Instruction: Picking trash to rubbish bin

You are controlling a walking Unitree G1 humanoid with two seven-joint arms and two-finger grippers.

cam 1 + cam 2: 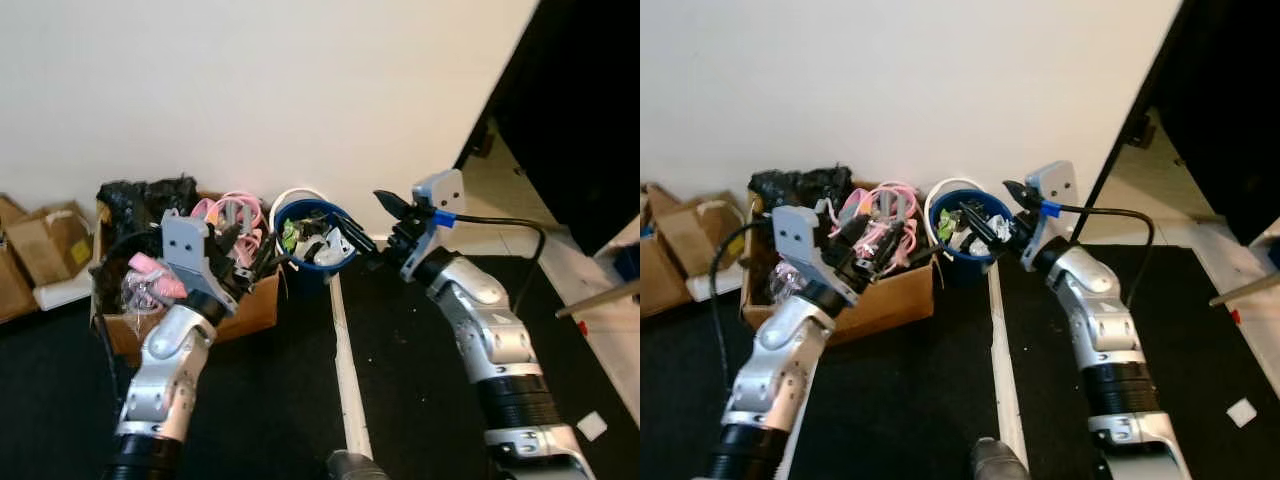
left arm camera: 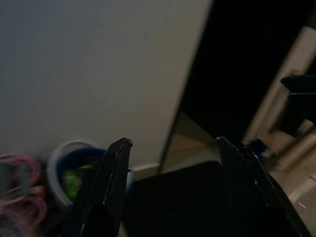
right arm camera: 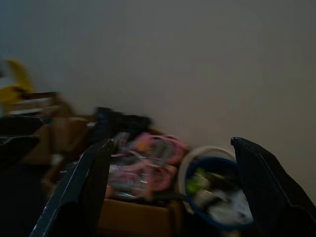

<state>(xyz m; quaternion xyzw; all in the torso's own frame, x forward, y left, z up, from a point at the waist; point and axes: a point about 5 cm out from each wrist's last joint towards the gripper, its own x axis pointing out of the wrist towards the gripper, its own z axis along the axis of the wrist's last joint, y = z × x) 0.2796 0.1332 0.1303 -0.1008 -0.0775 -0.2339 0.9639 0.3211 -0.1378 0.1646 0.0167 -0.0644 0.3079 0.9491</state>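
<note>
Setting: black floor (image 1: pixel 260 400) against a white wall (image 1: pixel 260 90).
Rubbish bin (image 1: pixel 305 215): blue, at the wall's foot, stuffed with white and green trash (image 1: pixel 318 245).
Right gripper (image 1: pixel 992 212): in the air, short of the bin, fingers spread, holding nothing.
Left gripper (image 1: pixel 248 258): just left of the bin, fingers apart, empty.
Cardboard box (image 1: pixel 875 300): touching the bin's left side, full of pink clutter (image 1: pixel 880 215).
</note>
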